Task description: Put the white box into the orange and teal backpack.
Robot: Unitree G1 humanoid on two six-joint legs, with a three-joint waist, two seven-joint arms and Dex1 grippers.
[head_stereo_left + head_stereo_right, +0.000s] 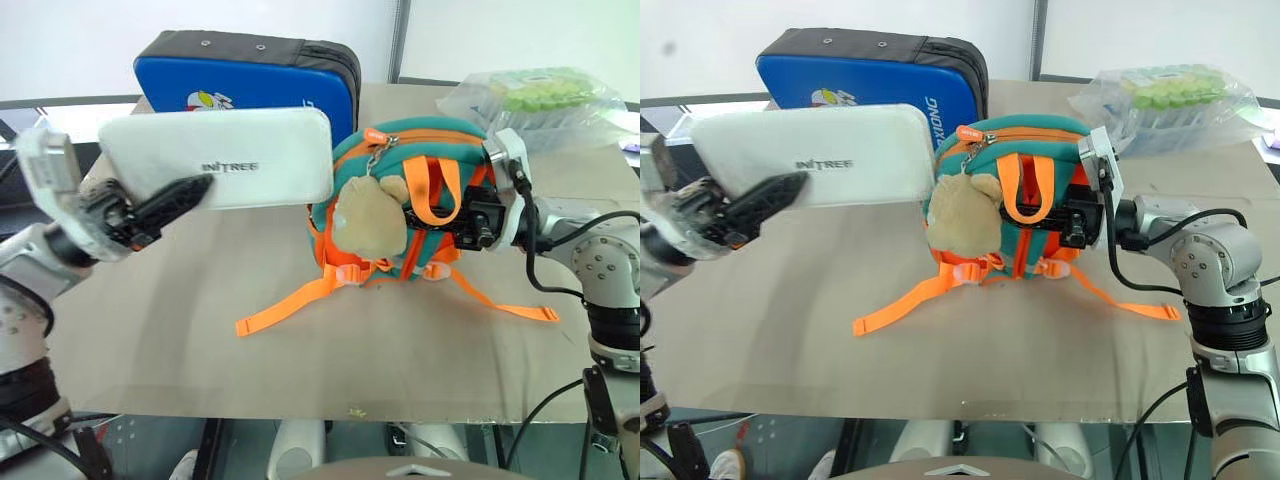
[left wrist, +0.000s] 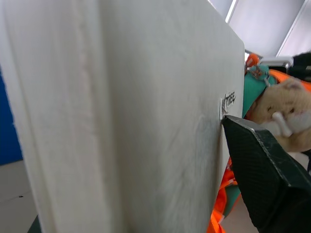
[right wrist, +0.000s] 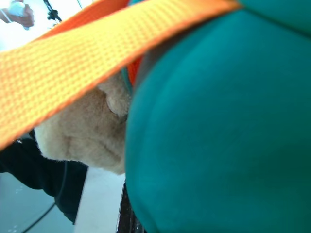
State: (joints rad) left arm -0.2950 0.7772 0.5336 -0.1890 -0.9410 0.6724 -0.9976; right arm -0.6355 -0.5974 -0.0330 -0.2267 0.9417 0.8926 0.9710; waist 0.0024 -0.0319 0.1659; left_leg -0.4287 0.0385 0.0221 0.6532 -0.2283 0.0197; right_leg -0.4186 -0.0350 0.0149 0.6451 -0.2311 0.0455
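Backpack (image 1: 420, 190) sits upright on a tan table (image 1: 300, 340), orange straps trailing forward, a plush toy (image 1: 372, 215) hanging on its front. Left gripper (image 1: 165, 200) is clamped on the box (image 1: 220, 158), holding it on edge in the air beside the backpack's top. Right gripper (image 1: 470, 215) is pressed into the backpack's side, fingers together at an orange strap. Blue case (image 1: 250, 75) and plastic bag (image 1: 535, 95) stand behind.

The white box (image 1: 225, 155) looks like smooth matt plastic; beside it, the orange and teal backpack (image 1: 425, 165) is cloth with woven webbing and a plush toy (image 1: 368, 218).
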